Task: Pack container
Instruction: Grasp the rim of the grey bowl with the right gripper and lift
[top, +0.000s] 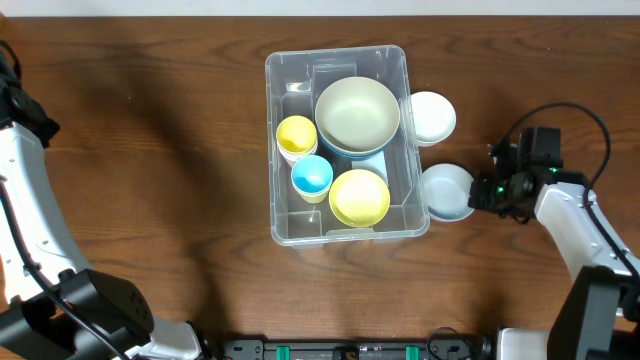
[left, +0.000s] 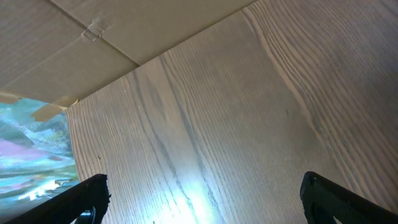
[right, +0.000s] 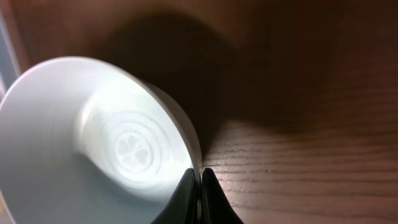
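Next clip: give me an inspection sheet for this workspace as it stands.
Surface: dark wooden table.
Job's things: container mid-table, holding green bowl, yellow bowl, yellow cup, blue cup; white bowl and pale blue bowl outside, toward right arm.
Clutter: nothing seen.
End effectors: left end effector open over bare wood; right end effector shut on pale blue bowl's rim.
Cables: black cable looped above right arm.
Surroundings: taped cardboard beyond table edge.
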